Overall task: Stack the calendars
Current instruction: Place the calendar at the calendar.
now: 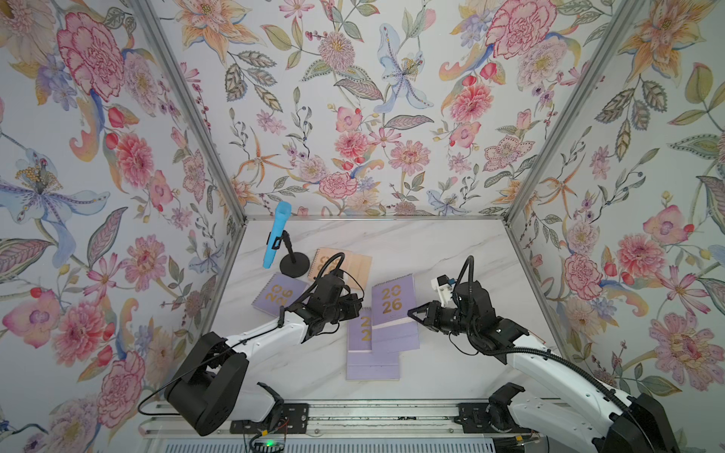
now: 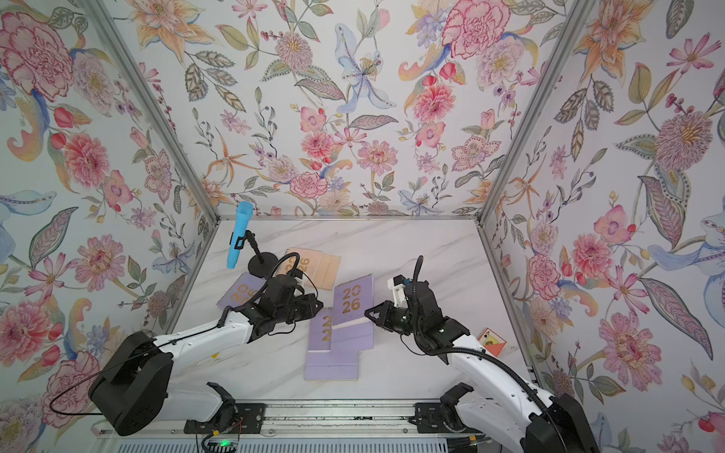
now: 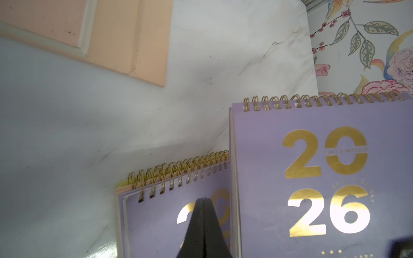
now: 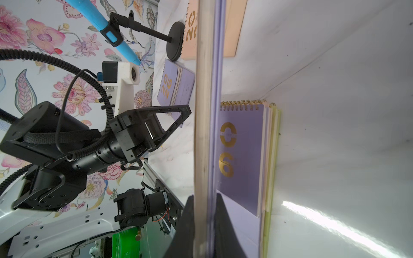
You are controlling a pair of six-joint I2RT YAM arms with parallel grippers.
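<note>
My right gripper (image 1: 410, 313) (image 4: 204, 201) is shut on the edge of a lilac calendar (image 1: 392, 300) (image 4: 206, 111) and holds it tilted above a stack of calendars (image 1: 363, 341). The stack has a lilac one on top (image 4: 241, 145), with peach and yellow-green edges under it. My left gripper (image 1: 356, 304) (image 3: 203, 200) is shut and empty, hovering over the stack's top cover (image 3: 156, 219), beside the held calendar (image 3: 324, 178). Another lilac calendar (image 1: 276, 294) lies at the left. A peach calendar (image 1: 337, 264) (image 3: 125, 38) lies behind the left arm.
A blue microphone (image 1: 274, 235) on a black round-based stand (image 1: 294, 263) stands at the back left, close to the peach calendar. An orange playing card (image 2: 492, 340) lies by the right wall behind the right arm. Floral walls close in three sides of the marble table (image 1: 431, 251).
</note>
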